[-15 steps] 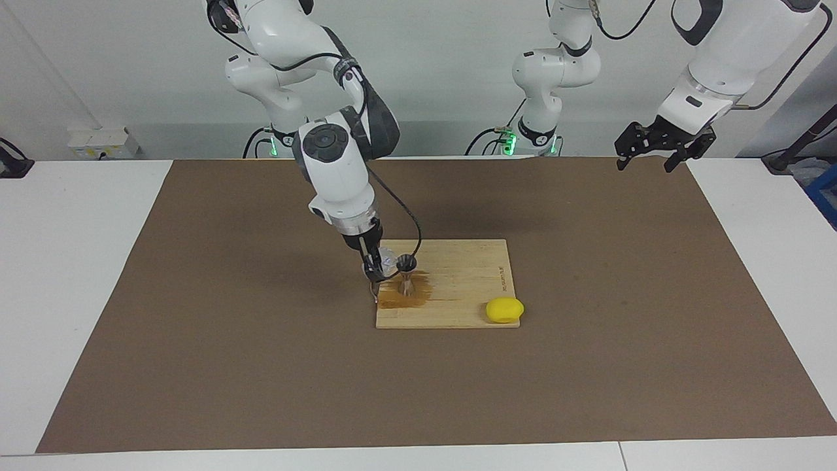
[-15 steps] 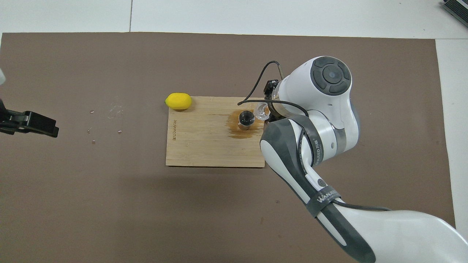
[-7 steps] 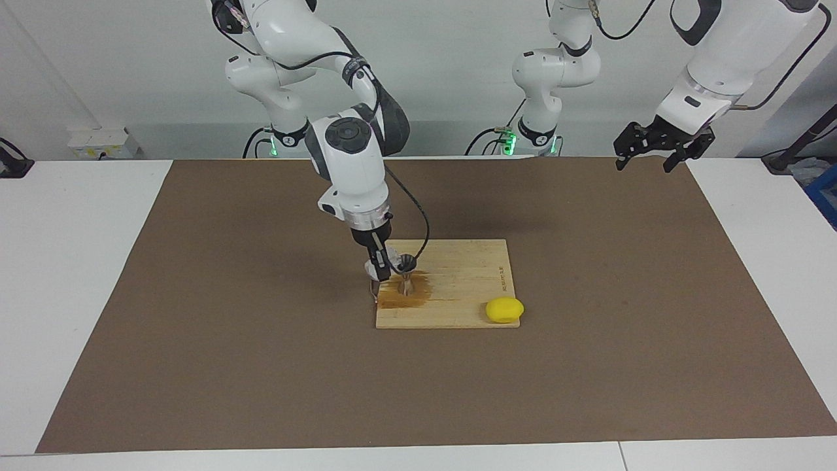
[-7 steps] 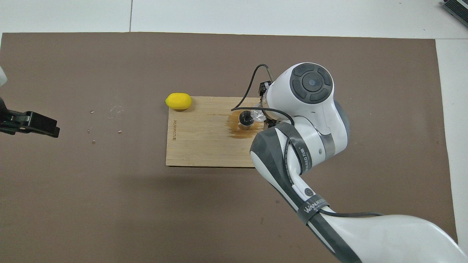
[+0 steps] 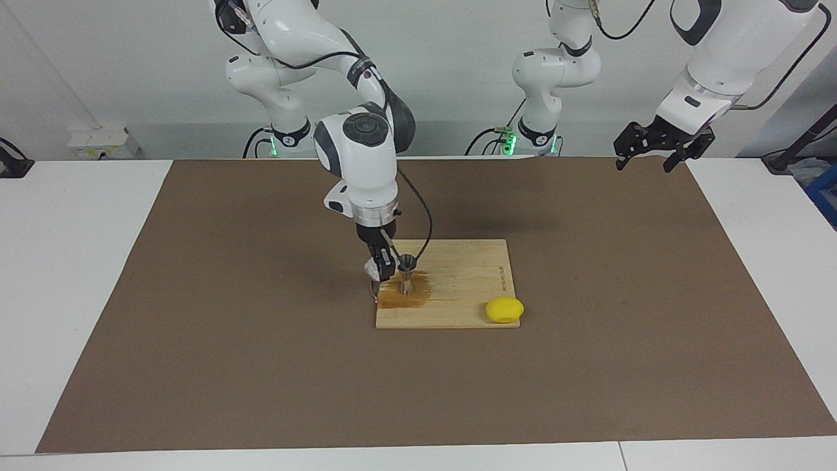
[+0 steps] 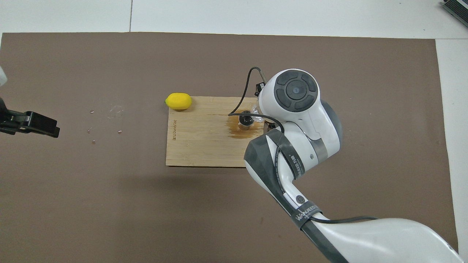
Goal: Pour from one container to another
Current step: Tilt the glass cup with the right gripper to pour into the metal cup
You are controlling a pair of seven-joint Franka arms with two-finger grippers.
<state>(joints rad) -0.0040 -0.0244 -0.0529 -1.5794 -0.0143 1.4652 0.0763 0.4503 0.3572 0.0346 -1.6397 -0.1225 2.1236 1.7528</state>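
One camera sits high across the tabletop (image 5: 78, 275) and faces me, taking in both my arms and the wall. The other hangs above my own end, looking forward and steeply down — closer in. Both share the brown mat (image 5: 588, 340) (image 6: 91, 204) and the wooden board (image 5: 458, 288) (image 6: 204, 142) — half a turn apart.

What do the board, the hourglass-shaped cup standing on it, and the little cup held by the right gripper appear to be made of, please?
The board looks like pale bamboo or wood: striped grain, matte, with a dark wet-looking stain around the jigger. The jigger looks like polished metal: shiny, nearly black on top and lighter below. The cup in the right gripper seems clear glass, possibly plastic: see-through, glinting.
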